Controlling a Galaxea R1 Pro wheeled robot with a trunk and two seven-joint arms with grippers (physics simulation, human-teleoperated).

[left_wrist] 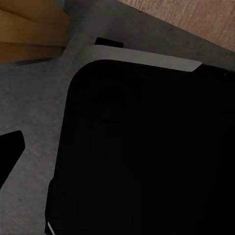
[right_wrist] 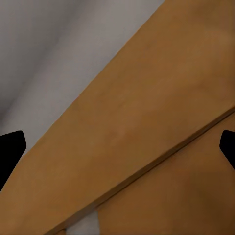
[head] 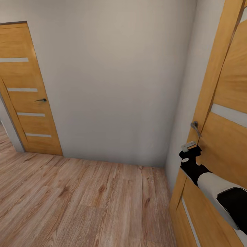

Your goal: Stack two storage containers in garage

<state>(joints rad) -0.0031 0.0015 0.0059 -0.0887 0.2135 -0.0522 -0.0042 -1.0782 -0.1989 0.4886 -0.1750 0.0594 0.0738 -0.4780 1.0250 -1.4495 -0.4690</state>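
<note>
Wood-plank floor [head: 75, 199], smooth wooden door [head: 226, 137]; right claw [right_wrist: 117, 147] spread open; left claw state unclear.

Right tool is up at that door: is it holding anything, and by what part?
Nothing is held. The right tool sits open just below the door handle, fingertips spread over the wooden door.

Light wood-plank floor [head: 85, 199]: matte, brown-grained boards, fills the lower half of the head frame, running to the base of the walls. Plain off-white wall [head: 113, 79]: smooth, upright, upper centre. A strip of what is probably the same planking [left_wrist: 196, 19] sits upper right in the left wrist frame, blurred.
</note>
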